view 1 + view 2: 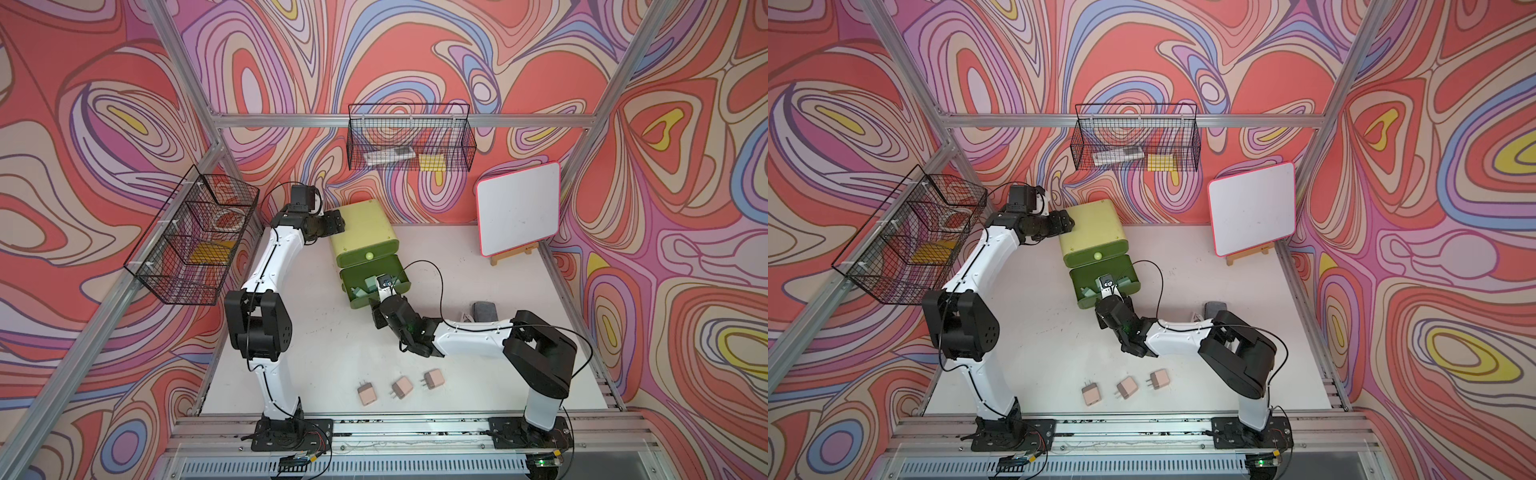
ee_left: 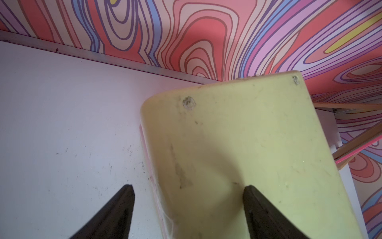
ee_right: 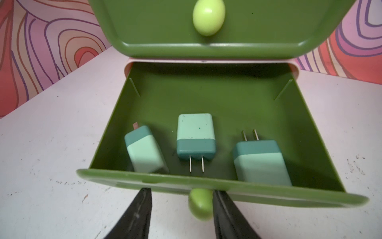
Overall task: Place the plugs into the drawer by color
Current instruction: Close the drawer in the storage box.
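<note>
Pale yellow-green cabinet [image 1: 363, 226] stands at the back of the table [image 1: 453, 266]. Top drawer [image 3: 165, 20] is shut; the open drawer [image 3: 206, 93] under it is pulled out, darker olive. Three mint plugs [image 3: 195, 134] lie inside in a row, each with a light mint body and a teal band at the prong end. Three pink plugs [image 1: 402, 387] sit in a row on the table near the front edge. Right gripper [image 3: 182, 191] is partly open, fingers either side of the open drawer's knob [image 3: 200, 203], not clamped. Left gripper [image 2: 188, 186] is spread across the cabinet's top edge, holding nothing.
</note>
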Controlling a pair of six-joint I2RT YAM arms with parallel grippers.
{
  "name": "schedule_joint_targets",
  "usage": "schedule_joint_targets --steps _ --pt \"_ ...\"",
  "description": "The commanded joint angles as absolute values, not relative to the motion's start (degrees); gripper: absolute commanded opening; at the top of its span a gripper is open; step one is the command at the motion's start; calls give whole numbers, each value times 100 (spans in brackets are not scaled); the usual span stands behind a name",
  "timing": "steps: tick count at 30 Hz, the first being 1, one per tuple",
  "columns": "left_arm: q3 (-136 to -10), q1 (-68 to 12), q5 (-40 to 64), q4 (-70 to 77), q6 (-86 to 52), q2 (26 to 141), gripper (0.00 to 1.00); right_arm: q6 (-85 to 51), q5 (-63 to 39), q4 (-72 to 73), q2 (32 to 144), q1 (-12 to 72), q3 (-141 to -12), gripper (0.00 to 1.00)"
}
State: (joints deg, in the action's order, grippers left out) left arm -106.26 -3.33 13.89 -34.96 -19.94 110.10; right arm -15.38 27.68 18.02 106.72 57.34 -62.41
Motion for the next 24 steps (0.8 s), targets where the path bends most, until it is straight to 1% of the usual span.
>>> schedule_joint_targets --steps 1,12,18,24 --pt "-10370 -308 1315 -4056 -1898 11074 81 -1316 2961 2065 10863 5714 -6522 50" --pt "-10193 -308 1365 -4008 -1912 11004 81 -1114 2870 2408 11509 5649 -7178 50" --pt "-10127 -308 1257 -4008 -1837 10987 81 -1132 2572 2719 11943 5415 -7632 50" --pt "-10090 -308 1362 -3964 -1911 10958 81 -1309 2294 2899 12374 5244 -8109 50"
